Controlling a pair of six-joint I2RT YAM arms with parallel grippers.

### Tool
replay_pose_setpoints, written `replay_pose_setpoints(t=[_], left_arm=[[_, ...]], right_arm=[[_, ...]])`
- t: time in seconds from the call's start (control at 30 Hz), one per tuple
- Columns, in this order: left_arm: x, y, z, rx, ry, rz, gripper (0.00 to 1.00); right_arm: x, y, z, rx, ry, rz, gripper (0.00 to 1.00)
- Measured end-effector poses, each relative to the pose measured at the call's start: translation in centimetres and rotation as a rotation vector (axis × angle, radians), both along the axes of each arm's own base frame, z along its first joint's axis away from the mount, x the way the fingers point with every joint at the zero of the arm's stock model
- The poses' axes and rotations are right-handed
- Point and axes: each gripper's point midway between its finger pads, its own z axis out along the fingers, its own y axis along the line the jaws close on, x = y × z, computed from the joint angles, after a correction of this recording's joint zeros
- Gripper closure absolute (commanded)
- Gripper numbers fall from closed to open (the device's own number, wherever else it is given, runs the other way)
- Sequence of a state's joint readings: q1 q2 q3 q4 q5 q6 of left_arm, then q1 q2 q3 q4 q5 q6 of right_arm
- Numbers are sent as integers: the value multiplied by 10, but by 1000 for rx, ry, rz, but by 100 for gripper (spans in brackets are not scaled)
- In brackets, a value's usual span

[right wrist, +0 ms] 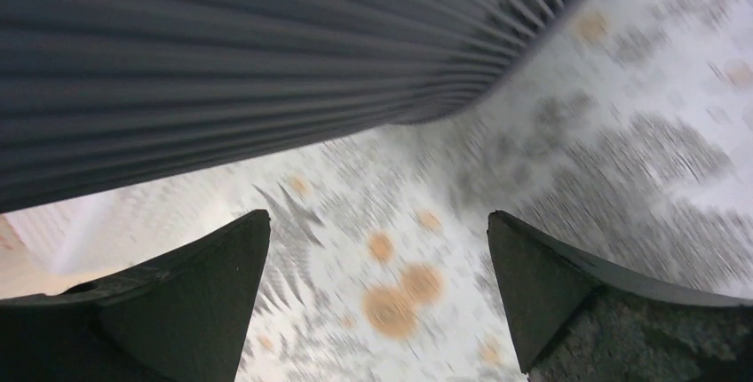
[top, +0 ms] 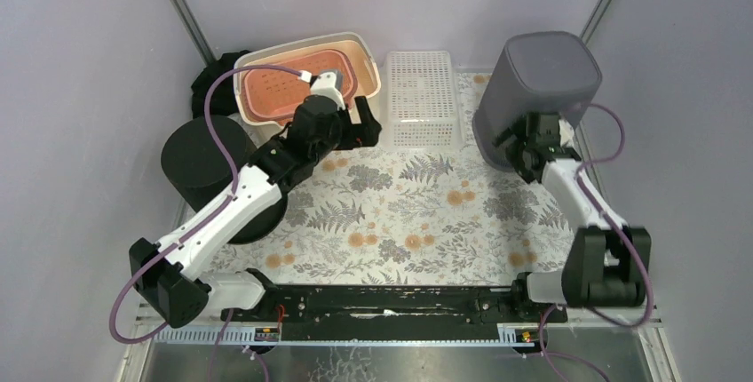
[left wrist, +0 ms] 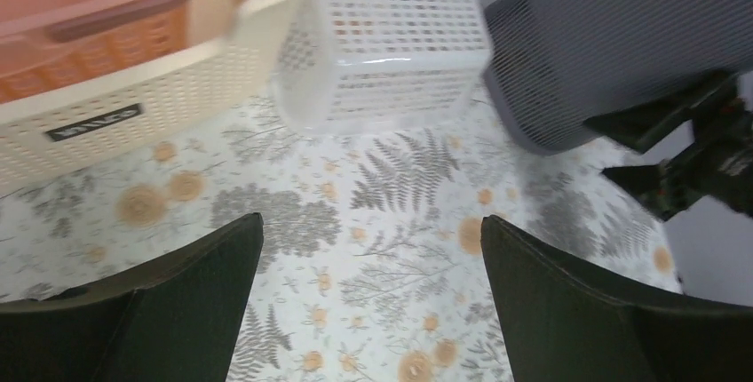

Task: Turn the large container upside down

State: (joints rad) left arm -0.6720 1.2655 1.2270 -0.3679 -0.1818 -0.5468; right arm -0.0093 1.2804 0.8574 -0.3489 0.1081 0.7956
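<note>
Seemingly most of the job is done. The large dark grey ribbed plastic container [top: 543,69] stands at the far right corner of the worktop with a closed, flat face turned upward. Its other end is down on the floral-patterned mat [top: 417,213], which reads as the base on top and the mouth below. Whether the rim lies flat all round cannot be told. From the left wrist view the wall looks somewhat slanted, and the near lower edge is partly hidden behind the right gripper [top: 526,144].

That gripper sits close against the container's near side, low down. Its wrist view shows the two fingers spread wide with only mat between them and the ribbed wall passing above, so it grips nothing. The picture is smeared, which suggests the arm is in motion.

The left gripper [top: 369,124] hangs over the far left-of-middle part of the worktop, its jaws likewise spread apart and empty. It is just in front of the cream perforated plastic basket [left wrist: 204,71], which holds a salmon-coloured inner basket [top: 284,89]. It is also near the white perforated plastic basket [top: 424,98] at the middle of the far edge.

What is left, by this judgement, is small: see that the container rests steadily on its rim, nudge it if it leans, and draw the right arm clear without knocking it.
</note>
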Motion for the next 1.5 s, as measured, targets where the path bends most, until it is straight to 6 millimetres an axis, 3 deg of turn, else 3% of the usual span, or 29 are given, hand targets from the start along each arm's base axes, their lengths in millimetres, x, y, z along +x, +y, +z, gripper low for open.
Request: replay_pose_setpoints(t=[0.13, 0.2, 0.5, 0.63, 0.77, 0.83, 0.93, 1.17, 1.2, 1.27, 1.4, 1.5], left_arm=[[27, 23, -18, 58, 50, 86, 0], [48, 29, -24, 85, 71, 119, 0], [145, 65, -39, 167, 111, 302, 0], [181, 74, -42, 190, 110, 351, 0], [201, 77, -55, 222, 136, 366, 0], [210, 76, -62, 238, 150, 369, 0], [220, 77, -76, 266, 169, 381, 0], [232, 89, -106, 317, 219, 421, 1], [236, 91, -109, 321, 221, 429, 5], [241, 95, -118, 330, 231, 441, 24], [247, 93, -128, 326, 237, 439, 77], [247, 90, -127, 345, 228, 406, 98]], right_arm=[[59, -2, 2, -17, -52, 13, 1], [78, -3, -6, -21, -53, 18, 1], [120, -5, -47, -17, -10, 85, 1], [143, -15, -53, 0, -10, 100, 1], [163, -21, -49, 15, -34, 146, 1], [161, -19, -42, 23, -48, 168, 1], [138, -9, -20, 34, -80, 220, 1], [73, 15, 65, 24, -266, 313, 1], [67, 18, 73, 22, -288, 324, 1], [53, 25, 84, 25, -324, 351, 1], [33, 40, 85, 48, -324, 403, 1], [25, 56, 83, 75, -315, 456, 0]])
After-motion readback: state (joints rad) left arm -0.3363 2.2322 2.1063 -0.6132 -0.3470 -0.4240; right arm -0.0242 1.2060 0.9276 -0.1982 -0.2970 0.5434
